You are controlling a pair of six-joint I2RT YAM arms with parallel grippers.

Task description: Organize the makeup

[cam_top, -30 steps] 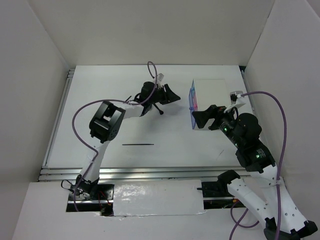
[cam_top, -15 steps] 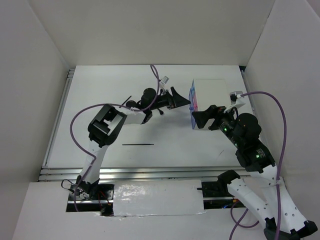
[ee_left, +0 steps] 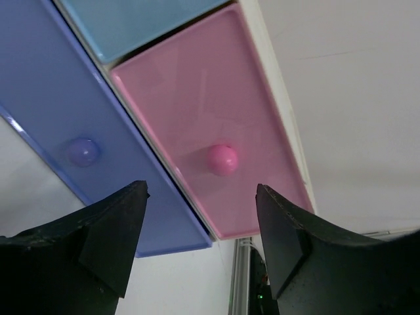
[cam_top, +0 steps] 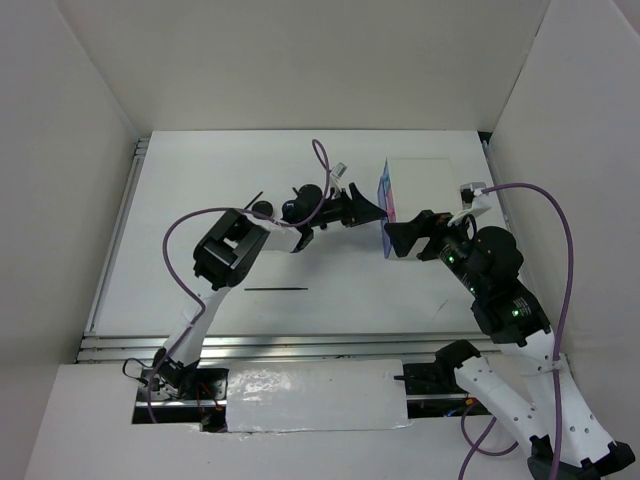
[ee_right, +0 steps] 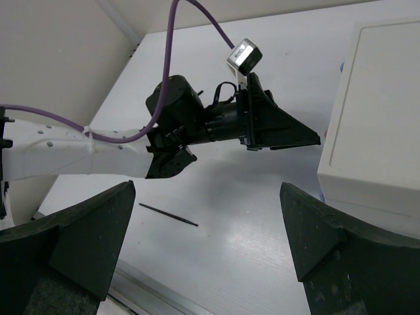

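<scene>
- Left gripper point(cam_top: 368, 208) is now sitting just in front of the white box point(cam_top: 425, 180), having swung right from mid-table over the last second; its jaws are standing farther apart than they were then. The right gripper point(cam_top: 398, 240) and the thin black pencil point(cam_top: 275, 289) are staying where they were.
- In the left wrist view, the left gripper is facing the drawer fronts. The pink drawer point(ee_left: 197, 98) and its round knob point(ee_left: 222, 159) are showing between the fingers, with the blue drawer point(ee_left: 46, 98) beside it.
- Left jaws are standing wide apart, gripping nothing and touching nothing.
- The right gripper is hovering by the box's near corner, jaws spread fully, carrying nothing.
- The pencil is lying flat on the table point(cam_top: 200, 180), well apart from both grippers: left of the left gripper and nearer the bases, and well left of the right gripper.
- Its long axis is running left to right, roughly parallel to the table's near edge; which end is the tip cannot be told.
- A round black item point(cam_top: 262, 209) is peeking out on the far side of the left arm, too hidden to identify.
</scene>
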